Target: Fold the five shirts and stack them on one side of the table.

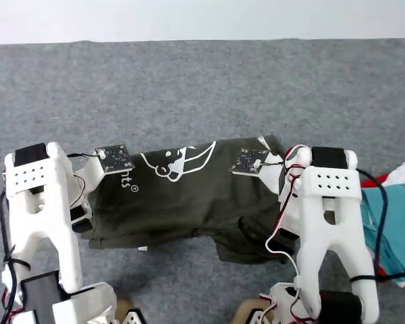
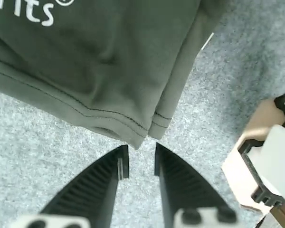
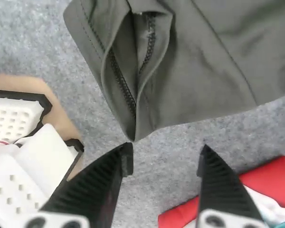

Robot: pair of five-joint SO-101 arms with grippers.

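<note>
As found across the middle of the grey table (image 1: 189,81): dark olive shirt (image 1: 182,196), spread mostly flat, printed side up, with white print (image 1: 179,162) toward its far edge. Lies lengthwise from left to right between the two arms; shows rumpled folds and a doubled-over flap at the near right part, plus a small white tag (image 1: 143,248) poking out at the near edge. At the near left: left arm (image 1: 44,202), over the shirt's left end. On it: left gripper (image 2: 141,159), fingers (image 2: 97,190) only slightly apart, narrow gap, nothing held; hangs over bare table close to a stitched hem corner of the dark olive shirt (image 2: 109,61), contact not determinable. At the near right: right arm (image 1: 327,209), over the shirt's right end. On it: right gripper (image 3: 166,159), fingers (image 3: 92,192) spread wide, nothing between them; hangs over bare table close to a folded, seamed edge of the dark olive shirt (image 3: 194,57), contact likewise not determinable. At the right edge of the table: heap of other shirts (image 1: 391,216), teal, red and white cloth, bunched just right of the right arm; appears as red and white cloth of that heap (image 3: 256,194) beside one finger of the right gripper. Near the left gripper: tan base plate (image 2: 256,156) carrying white arm parts, resting on the table.
</note>
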